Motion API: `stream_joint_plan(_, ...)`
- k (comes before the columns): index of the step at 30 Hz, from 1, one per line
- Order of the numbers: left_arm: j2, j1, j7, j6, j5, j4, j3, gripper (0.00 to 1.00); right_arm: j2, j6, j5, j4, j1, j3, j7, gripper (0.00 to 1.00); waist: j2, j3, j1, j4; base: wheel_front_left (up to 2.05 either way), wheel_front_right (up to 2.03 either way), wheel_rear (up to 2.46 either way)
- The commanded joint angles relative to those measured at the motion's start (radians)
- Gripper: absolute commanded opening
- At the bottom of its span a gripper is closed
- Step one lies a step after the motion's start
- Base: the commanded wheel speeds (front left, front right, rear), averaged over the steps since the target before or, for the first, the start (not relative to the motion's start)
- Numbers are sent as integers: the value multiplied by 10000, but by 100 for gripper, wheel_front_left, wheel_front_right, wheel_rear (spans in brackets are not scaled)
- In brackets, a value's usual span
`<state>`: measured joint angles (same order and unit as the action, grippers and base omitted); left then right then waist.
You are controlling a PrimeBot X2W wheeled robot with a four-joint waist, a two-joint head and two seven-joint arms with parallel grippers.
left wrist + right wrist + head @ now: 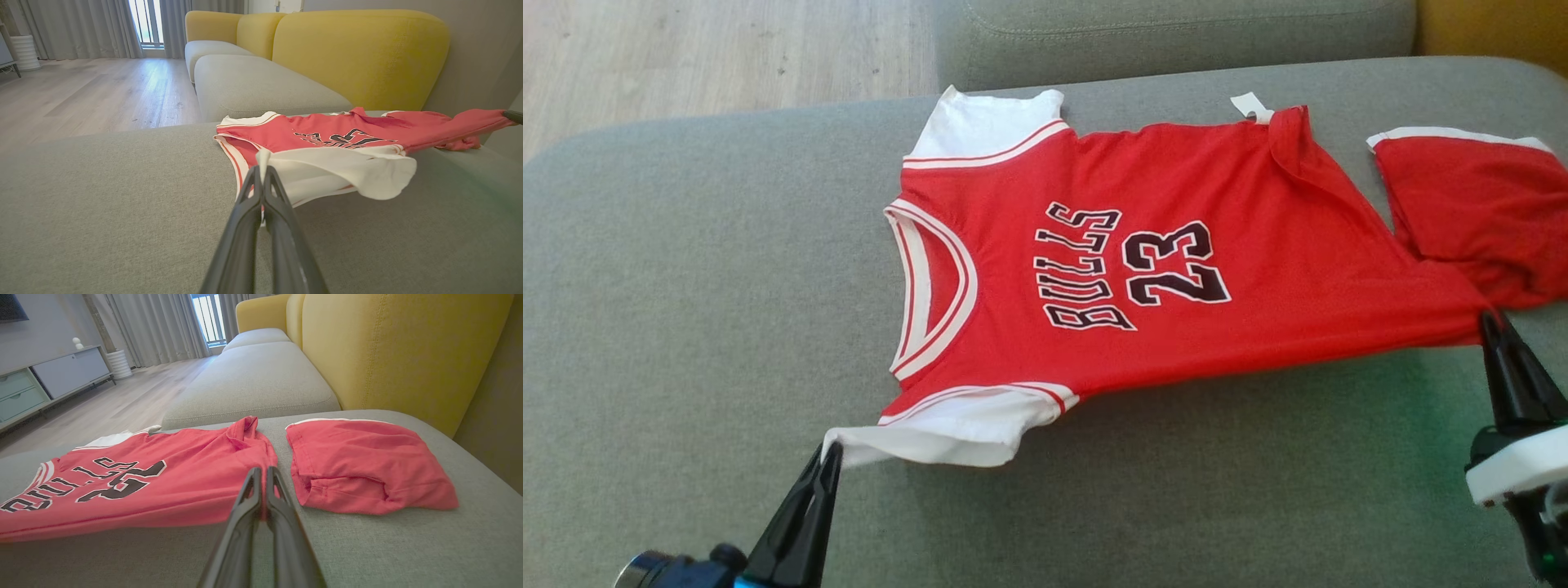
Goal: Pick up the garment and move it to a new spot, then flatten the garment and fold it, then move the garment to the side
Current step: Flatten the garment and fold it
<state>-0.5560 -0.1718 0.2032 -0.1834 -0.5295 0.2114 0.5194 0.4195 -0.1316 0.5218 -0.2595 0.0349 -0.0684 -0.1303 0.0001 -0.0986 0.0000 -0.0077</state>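
risks, judged from how things lie: the shirt [1176,245] is spread across the grey cushion [686,286], neck toward the robot's left and hem toward its right, with the near edge raised off the fabric and the far edge resting on it. a pull toward a new spot could drag that far edge over the cushion and bunch it. uneven pull between the arms could skew the whole piece. the red shorts [1470,196] lie just beside the hem, so a sweep to the right may catch and shift them. left gripper [829,457] is closed on the tip of the near white sleeve [947,433]. the bite looks thin, and stretchy knit could slip out under tension. right gripper [1492,322] is closed on the near hem corner, pinching a small gathered bit, and a jerk could free it. appearance: shirt red, front up, mostly flat, pulled taut along the near edge. black lettering "bulls 23" outlined in white mid-chest, white and red banded neckline, short white sleeves with red piping. the far hem corner [1290,139] is turned over on itself and will need smoothing before a fold. a small white label [1252,106] pokes out beside it.
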Motion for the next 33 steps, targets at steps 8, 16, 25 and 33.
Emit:
stream_joint_plan(8, -206, 476, 5, 15, 40, 216, -237, 0, 109, 9, -209, 590, -194, 188, 157, 0, -1, 16, 0, -40, 0, 0, 0)
stream_joint_plan(16, -237, 661, 26, 21, 68, 307, -267, 0, 33, 9, -249, 662, -255, 269, 122, 0, -1, -3, 0, -26, 0, 0, 0)
stream_joint_plan(25, -204, 795, -8, 33, 76, 327, -182, 0, 12, 9, -211, 583, -263, 191, 67, 0, -1, 91, 0, -63, 0, 0, 0)
stream_joint_plan(33, 46, 1142, 19, 97, 136, 79, -9, 0, -49, 9, -148, 239, -59, -100, 14, 0, -1, -15, 0, -86, 0, 0, 0)
